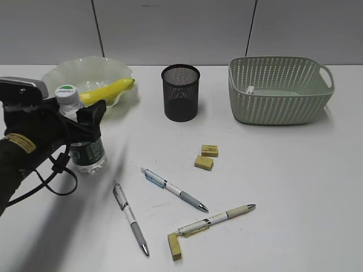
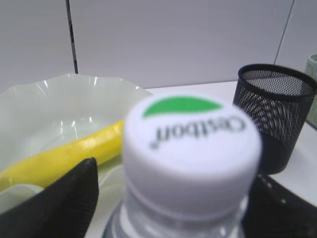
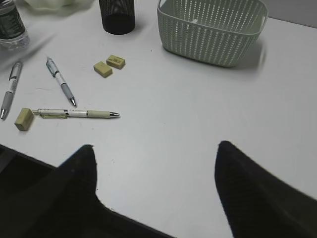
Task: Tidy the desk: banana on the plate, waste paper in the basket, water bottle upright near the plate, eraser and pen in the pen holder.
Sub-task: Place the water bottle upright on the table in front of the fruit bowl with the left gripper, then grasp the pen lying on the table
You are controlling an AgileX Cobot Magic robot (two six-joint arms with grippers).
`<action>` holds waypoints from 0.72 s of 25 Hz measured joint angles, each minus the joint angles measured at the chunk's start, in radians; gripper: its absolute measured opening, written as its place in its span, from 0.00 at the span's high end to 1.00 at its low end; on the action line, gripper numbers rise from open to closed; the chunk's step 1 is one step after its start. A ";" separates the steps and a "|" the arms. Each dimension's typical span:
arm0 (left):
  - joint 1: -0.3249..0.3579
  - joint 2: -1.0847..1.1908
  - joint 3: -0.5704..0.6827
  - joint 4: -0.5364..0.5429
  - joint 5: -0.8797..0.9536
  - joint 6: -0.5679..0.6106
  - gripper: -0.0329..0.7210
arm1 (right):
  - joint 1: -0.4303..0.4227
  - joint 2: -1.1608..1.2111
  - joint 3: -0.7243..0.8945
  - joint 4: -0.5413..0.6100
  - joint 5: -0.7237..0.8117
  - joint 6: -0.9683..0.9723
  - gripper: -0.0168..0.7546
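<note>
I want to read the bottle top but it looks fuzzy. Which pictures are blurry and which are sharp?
Left wrist view: the water bottle cap is too close to be sharp, though large letters show; the banana is soft too. Exterior view: sharp, and the pens cast faint shadows. Right wrist view: the desk is clear, the dark right gripper fingers slightly soft.

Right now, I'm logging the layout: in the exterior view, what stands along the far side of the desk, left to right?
plate with the banana lying in it → pen holder → basket.
</note>
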 joint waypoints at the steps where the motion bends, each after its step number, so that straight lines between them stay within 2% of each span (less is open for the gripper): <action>1: 0.000 -0.021 0.010 -0.001 -0.001 0.000 0.11 | 0.000 0.000 0.000 0.000 0.000 0.000 0.22; 11: 0.000 -0.359 0.167 0.007 0.005 0.000 0.12 | 0.000 0.000 0.000 0.000 0.000 0.001 0.22; 14: 0.000 -0.509 0.168 0.007 0.138 0.000 0.13 | 0.000 0.000 0.000 0.000 0.000 0.001 0.22; 18: 0.000 -0.733 0.149 0.008 0.494 0.000 0.15 | 0.000 0.000 0.000 0.000 0.000 0.001 0.22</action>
